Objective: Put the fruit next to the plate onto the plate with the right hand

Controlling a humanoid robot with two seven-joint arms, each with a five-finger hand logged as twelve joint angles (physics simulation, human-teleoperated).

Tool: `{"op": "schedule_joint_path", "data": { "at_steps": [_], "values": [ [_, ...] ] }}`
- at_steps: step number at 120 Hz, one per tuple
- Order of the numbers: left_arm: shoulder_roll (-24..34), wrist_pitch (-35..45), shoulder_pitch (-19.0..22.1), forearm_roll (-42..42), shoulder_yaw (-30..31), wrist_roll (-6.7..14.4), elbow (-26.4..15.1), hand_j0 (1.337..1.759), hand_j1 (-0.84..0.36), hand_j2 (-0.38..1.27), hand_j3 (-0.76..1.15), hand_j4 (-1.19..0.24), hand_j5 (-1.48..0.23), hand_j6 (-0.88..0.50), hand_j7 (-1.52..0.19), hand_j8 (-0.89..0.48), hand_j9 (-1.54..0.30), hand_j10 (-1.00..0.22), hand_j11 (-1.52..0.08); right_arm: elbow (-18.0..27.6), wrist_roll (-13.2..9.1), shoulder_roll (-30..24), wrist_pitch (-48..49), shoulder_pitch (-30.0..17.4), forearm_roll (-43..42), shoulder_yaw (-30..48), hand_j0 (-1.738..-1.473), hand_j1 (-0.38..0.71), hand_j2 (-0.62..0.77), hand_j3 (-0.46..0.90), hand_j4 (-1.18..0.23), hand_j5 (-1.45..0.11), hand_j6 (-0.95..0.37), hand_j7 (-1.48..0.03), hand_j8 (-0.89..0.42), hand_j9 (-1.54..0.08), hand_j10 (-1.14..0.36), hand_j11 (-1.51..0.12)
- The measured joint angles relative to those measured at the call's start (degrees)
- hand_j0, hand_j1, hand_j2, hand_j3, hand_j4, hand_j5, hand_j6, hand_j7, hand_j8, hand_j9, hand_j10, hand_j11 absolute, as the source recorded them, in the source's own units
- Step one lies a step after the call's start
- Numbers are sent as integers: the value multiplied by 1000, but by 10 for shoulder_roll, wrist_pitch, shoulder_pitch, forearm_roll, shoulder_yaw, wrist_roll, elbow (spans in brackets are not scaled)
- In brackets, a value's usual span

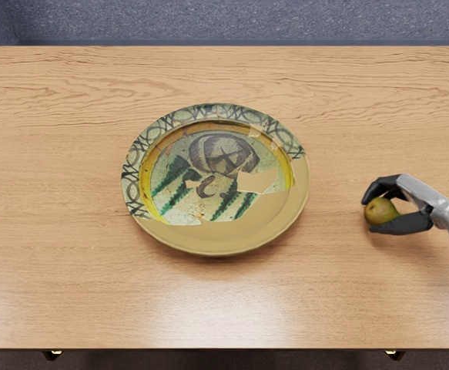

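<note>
Gripping fruit (380,210) — right hand (399,205) — beside plate (289,212).

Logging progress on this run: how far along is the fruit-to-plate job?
Done: the right hand is at the fruit, fingers curled around it. In hand: the grasp, fruit down at the table, right of the plate. Left: lifting it, carrying it across and setting it on the plate.
</note>
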Motion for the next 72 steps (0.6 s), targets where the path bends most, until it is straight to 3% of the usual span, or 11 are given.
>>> {"op": "schedule_joint_path", "data": {
  "at_steps": [49, 72],
  "values": [
    [0, 0, 0, 0, 0, 0, 0, 1658, 349, 0, 0, 0, 0, 0, 0, 0, 0, 0, 0, -3, -6, -35, 204, 132, 170, 1, -1645, 148, -47, -1, -748, -975, -544, -971, -357, -987, -407, -964],
    [0, 0, 0, 0, 0, 0, 0, 1658, 349, 0, 0, 0, 0, 0, 0, 0, 0, 0, 0, -8, -30, -32, 288, 189, 243, 0, -1643, 143, -63, -1, -773, -996, -549, -999, -314, -1019, -405, -982]
  ]
}}
